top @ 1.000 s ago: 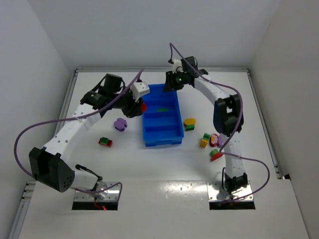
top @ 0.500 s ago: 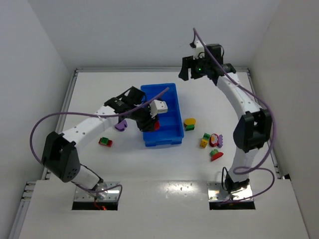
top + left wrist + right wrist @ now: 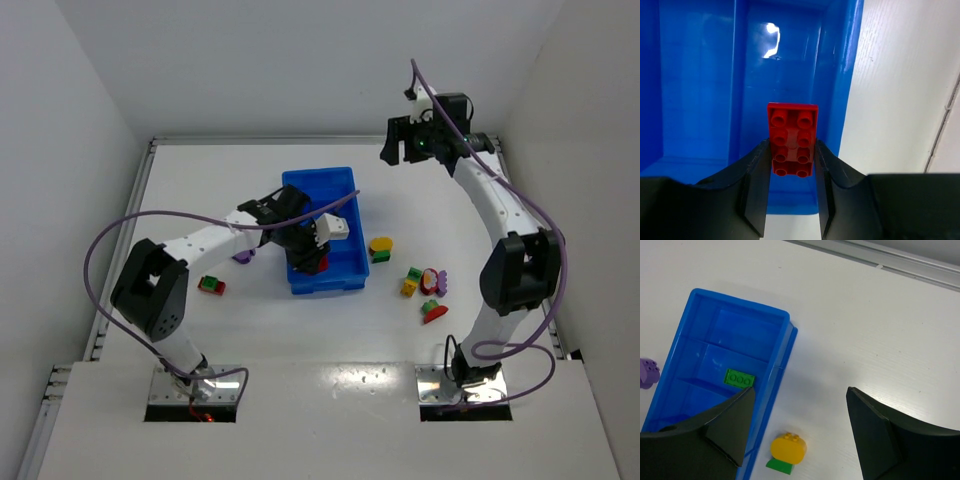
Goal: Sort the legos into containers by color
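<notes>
My left gripper (image 3: 308,258) is shut on a red lego (image 3: 792,139), a studded brick, low over the near end of the blue tray (image 3: 345,196) that is divided into compartments. In the left wrist view the brick sits between the fingertips above a compartment floor, close to the tray's right wall (image 3: 845,75). My right gripper (image 3: 393,152) hangs open and empty high over the table's back right. Its wrist view looks down on the tray (image 3: 785,355), a green lego (image 3: 739,378) in a middle compartment, and a yellow lego on a green base (image 3: 787,449) beside the tray.
Loose pieces lie on the white table: a purple one (image 3: 240,256) and a red-and-green one (image 3: 210,285) left of the tray, the yellow-and-green one (image 3: 380,247) to its right, and a mixed cluster (image 3: 425,285) further right. White walls enclose the table.
The right gripper opened and rose from the tray's far end toward the back right. The left arm carried the red lego from the tray's left side to over its near end.
</notes>
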You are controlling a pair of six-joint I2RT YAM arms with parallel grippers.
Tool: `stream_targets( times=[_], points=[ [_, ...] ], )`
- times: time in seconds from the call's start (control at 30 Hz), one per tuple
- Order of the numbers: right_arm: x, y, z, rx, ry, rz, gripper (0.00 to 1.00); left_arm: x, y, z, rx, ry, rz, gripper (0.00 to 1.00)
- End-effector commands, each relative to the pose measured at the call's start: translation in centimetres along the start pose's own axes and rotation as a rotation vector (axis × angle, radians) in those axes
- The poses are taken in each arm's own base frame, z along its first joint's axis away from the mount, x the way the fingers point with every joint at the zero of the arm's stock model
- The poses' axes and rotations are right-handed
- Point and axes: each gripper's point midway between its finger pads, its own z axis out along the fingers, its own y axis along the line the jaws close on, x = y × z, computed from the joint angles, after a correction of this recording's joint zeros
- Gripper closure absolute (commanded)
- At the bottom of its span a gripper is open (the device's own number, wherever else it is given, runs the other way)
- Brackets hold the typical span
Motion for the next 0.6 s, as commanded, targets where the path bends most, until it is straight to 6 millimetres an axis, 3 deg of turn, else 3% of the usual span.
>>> stream_targets(
  times=[0.0, 0.2, 0.33, 0.47, 0.5, 0.57],
  points=[
    [-1.7, -0.7, -1.3, 0.023, -0.055, -0.018, 0.25, -1.8, 0.6, 0.1, -0.018, -0.047, 0.068, 0.74],
    [-1.5, -1.0, -1.5, 0.02, -0.048, -0.01, 0.24, -1.7, 1.0, 0.4, -0.03, -0.042, 0.077, 0.6],
    [-0.1, -1.1, -1.0, 0.02, -0.017, -0.001, 0.2, -2.6, 1.4, 0.0, -0.047, -0.069, 0.104, 0.51],
    [0.6, -1.1, -1.1, 0.019, -0.004, -0.016, 0.13, -4.2, 1.4, -1.4, -0.075, -0.116, 0.121, 0.47],
    [1.1, -1.2, -1.0, 0.019, 0.008, -0.013, 0.13, -4.2, 1.4, -1.4, -0.075, -0.116, 0.121, 0.36],
    [1.2, -1.1, -1.2, 0.019, 0.008, -0.022, 0.12, -5.1, 1.3, -2.3, -0.089, -0.142, 0.116, 0.34]
  ],
)
